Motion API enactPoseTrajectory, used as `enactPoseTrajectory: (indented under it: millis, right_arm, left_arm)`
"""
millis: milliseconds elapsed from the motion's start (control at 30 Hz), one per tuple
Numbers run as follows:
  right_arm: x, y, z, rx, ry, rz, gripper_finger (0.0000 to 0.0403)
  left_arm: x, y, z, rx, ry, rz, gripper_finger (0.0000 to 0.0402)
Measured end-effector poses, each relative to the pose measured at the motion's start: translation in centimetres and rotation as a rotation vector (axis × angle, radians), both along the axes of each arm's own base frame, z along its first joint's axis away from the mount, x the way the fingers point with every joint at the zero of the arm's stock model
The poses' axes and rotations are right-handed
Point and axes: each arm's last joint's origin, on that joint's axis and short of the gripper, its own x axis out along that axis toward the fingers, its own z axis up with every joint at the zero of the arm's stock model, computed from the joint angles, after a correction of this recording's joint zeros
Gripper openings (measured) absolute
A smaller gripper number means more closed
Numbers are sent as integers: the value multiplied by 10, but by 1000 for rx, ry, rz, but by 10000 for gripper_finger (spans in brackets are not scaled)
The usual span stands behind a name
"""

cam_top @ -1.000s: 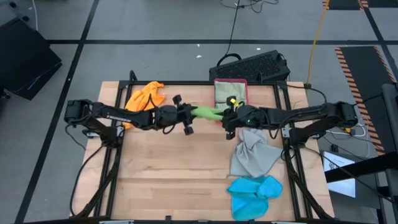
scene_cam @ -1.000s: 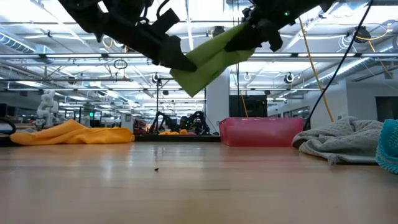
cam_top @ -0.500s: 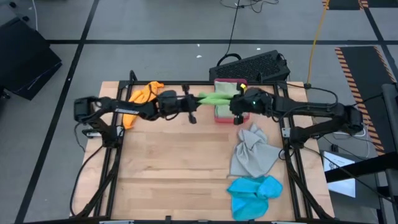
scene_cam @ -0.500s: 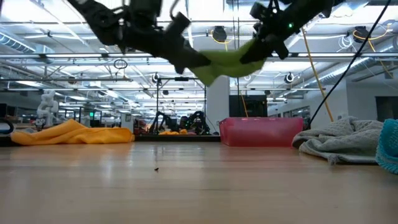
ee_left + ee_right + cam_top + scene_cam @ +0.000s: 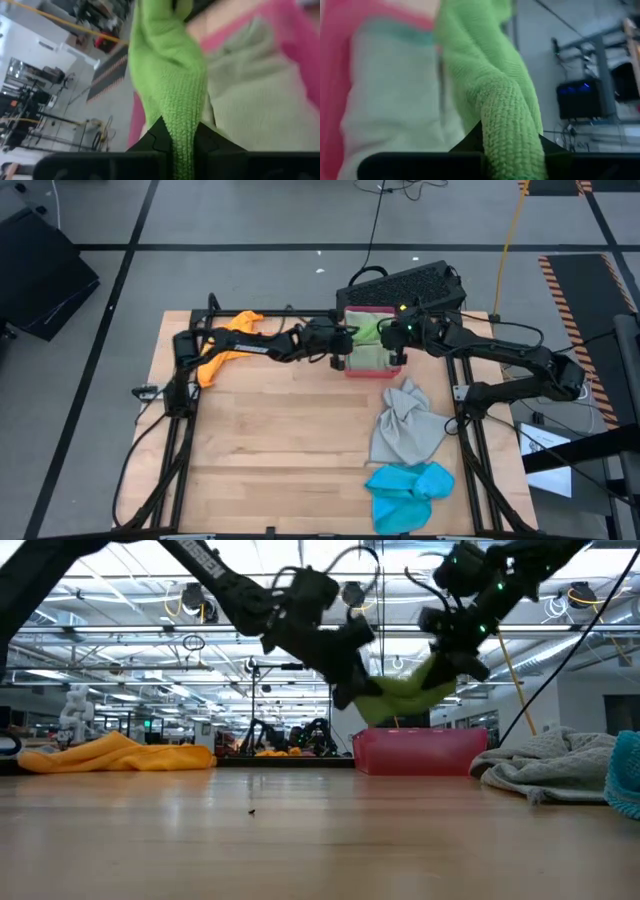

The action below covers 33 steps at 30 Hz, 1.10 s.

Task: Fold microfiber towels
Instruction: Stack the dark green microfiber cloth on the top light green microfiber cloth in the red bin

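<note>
Bright green towel carried over the tray

Left claw (image 5: 342, 346) and right claw (image 5: 392, 338) each clench the bright green microfiber towel (image 5: 405, 698) above the pink-red plastic tray (image 5: 420, 752); uneven release could undo its fold on the pale sage towel (image 5: 260, 90) inside

Bright green towel (image 5: 366, 332) now over pink tray (image 5: 352, 368).

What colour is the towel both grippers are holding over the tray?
Bright green towel, seen best in the left wrist view.

Floor (image 5: 250, 220): grey, dark seams
Ceiling (image 5: 120, 635): steel trusses, bright lights
Behind table: black case (image 5: 405, 283)
</note>
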Motion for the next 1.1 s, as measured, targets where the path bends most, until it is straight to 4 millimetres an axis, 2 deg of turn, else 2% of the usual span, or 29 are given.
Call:
enactPoseTrajectory:
  millis: [100,200,267,367,533,833,967,1100]
  right_arm:
    - [-6,-2,-15,16,24,20,21]
    - [-9,-4,-22,4,2,11,23]
    - [-8,-4,-24,-7,-22,13,23]
    - [-5,-7,-20,-49,-92,9,21]
    - [-6,-18,-13,-124,-206,-19,21]
    - [-22,-54,-16,-147,-334,-45,21]
    - [-25,-64,-18,-163,-350,-23,21]
    - [-24,-70,-21,-179,-370,-24,21]
  left_arm:
    - [7,1,-7,16,54,-2,24]
    - [7,-2,-9,42,102,-4,13]
    - [5,-4,-9,90,158,24,12]
    - [2,-5,1,186,202,52,25]
    - [-5,19,6,228,188,42,36]
    - [-19,65,17,239,40,-31,16]
    - [-22,75,21,291,18,-28,30]
    - [-24,81,19,311,15,-23,27]
